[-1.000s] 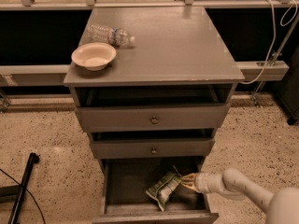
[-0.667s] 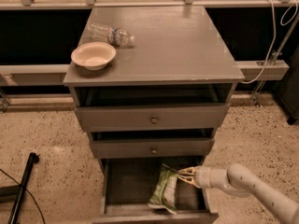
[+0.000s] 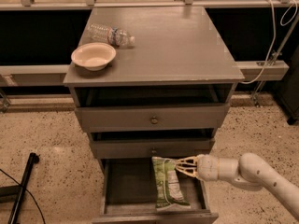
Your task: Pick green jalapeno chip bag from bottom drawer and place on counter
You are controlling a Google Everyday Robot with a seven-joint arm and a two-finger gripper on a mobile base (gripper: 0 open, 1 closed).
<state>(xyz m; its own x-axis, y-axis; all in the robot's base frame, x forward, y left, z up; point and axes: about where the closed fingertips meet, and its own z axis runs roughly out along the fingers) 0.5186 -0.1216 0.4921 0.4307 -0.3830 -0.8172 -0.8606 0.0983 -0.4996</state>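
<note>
The green jalapeno chip bag [image 3: 167,183] hangs upright over the open bottom drawer [image 3: 126,185], its lower end near the drawer's front edge. My gripper [image 3: 180,166] reaches in from the right on a white arm and is shut on the bag's upper right edge, just under the middle drawer front. The grey counter [image 3: 173,45] is the cabinet top above.
A cream bowl [image 3: 93,56] and a clear water bottle [image 3: 110,34] lie on the counter's left side. The two upper drawers [image 3: 152,119] stick out slightly above the bag. A black pole [image 3: 21,190] lies on the floor at left. White cables [image 3: 273,41] hang at right.
The bag has been lifted from lying in the drawer to hanging upright. My gripper has moved up and slightly left with it.
</note>
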